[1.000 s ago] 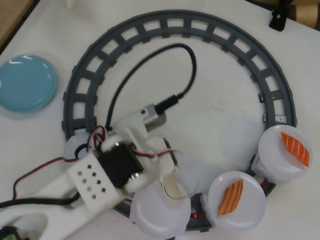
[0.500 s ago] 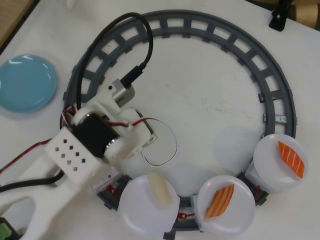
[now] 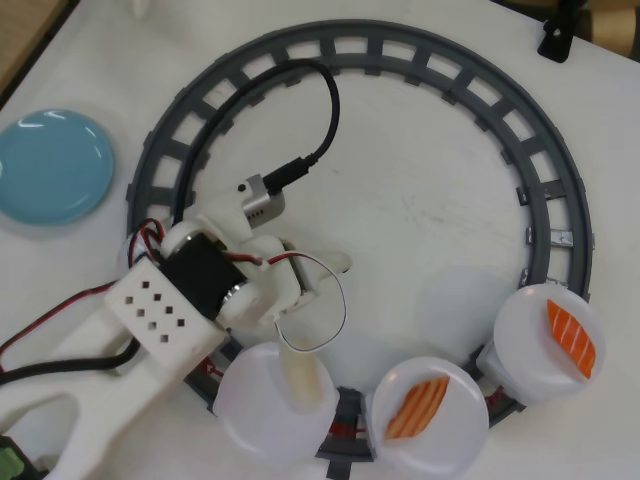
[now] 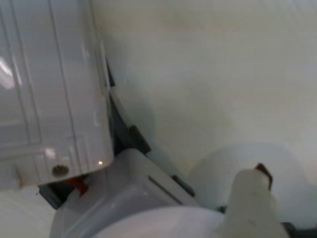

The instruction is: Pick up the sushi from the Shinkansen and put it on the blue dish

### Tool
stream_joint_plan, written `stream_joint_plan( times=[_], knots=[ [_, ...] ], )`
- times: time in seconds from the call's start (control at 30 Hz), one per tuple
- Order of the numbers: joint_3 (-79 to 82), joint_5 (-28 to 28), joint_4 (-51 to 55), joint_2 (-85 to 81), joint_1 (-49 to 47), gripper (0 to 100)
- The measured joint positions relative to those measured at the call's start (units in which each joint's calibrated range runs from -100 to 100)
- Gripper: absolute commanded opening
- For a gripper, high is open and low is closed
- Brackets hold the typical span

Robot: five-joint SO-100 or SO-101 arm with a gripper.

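In the overhead view the Shinkansen's cars [image 3: 488,358] stand on the lower part of the track, each topped by a round white plate. Its nose is hidden under my arm. The pale sushi [image 3: 310,388] lies on the leftmost plate [image 3: 250,410]. My gripper [image 3: 322,312] is open wide. One finger [image 3: 335,263] points right over the table. The other reaches down onto the leftmost plate, at the sushi's near end. The blue dish [image 3: 52,166] sits empty at the far left. The wrist view shows a white jaw, a train car [image 4: 129,188] and a cream oblong [image 4: 252,203], blurred.
Two orange salmon nigiri lie on the middle plate [image 3: 417,408] and the right plate [image 3: 572,338]. The grey circular track [image 3: 420,62] rings the work area. A black cable [image 3: 322,110] loops over the track to the wrist camera. A wooden edge shows at top left.
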Motion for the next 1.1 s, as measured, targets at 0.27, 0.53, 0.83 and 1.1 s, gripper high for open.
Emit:
stream_joint_plan(
  times=[0.27, 0.53, 0.83, 1.1],
  knots=[
    [3.66, -2.07, -1.43, -4.64, 3.43, 38],
    [17.57, -2.22, -6.89, -4.98, 4.41, 38],
    [19.67, -2.02, -7.73, -9.36, 4.82, 38],
    [27.36, -1.5, -7.73, -20.92, 3.19, 38]
  ],
)
